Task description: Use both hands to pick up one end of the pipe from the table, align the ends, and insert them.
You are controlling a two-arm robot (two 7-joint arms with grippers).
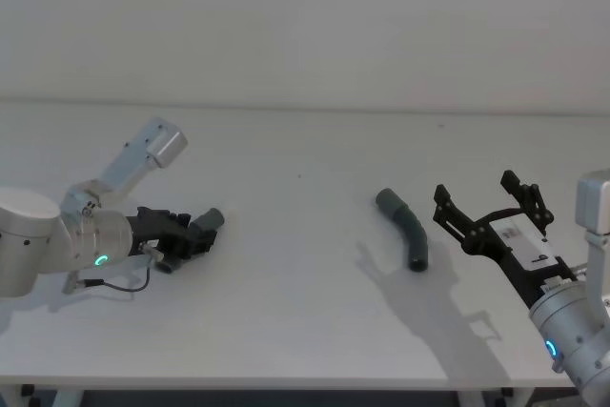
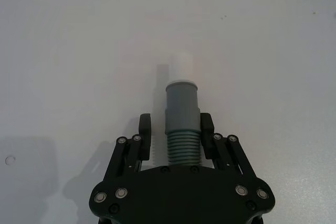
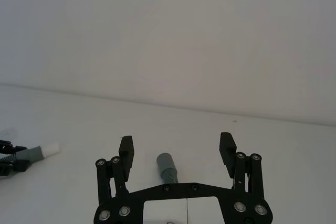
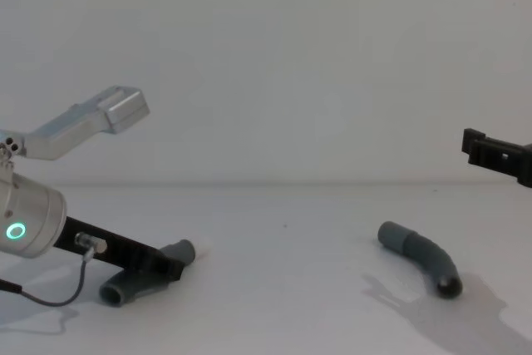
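At the left of the head view, the left gripper [image 1: 186,237] is holding its fingers [image 2: 146,125] open on either side of the ribbed neck of one pipe piece [image 1: 210,220], so the first pickup is not yet done. Its collar and white tip [image 2: 181,65] are sticking out past the fingertips, pointing toward mid-frame. Going by the chest view, that piece is lying on the worktop [image 1: 305,321]. The other piece [image 1: 404,226] is lying loose on the worktop at centre right, curved and well apart from the first. The right gripper [image 1: 475,188] is hovering near it at the right edge, fingers spread wide and holding nothing, with the piece's far end showing between them in the wrist view. By my reckoning, what is left is grasping both pieces, lifting them, lining up both ends and pushing the tip in. The left arm is reaching low across the worktop, and the right forearm is coming in from the lower right corner.
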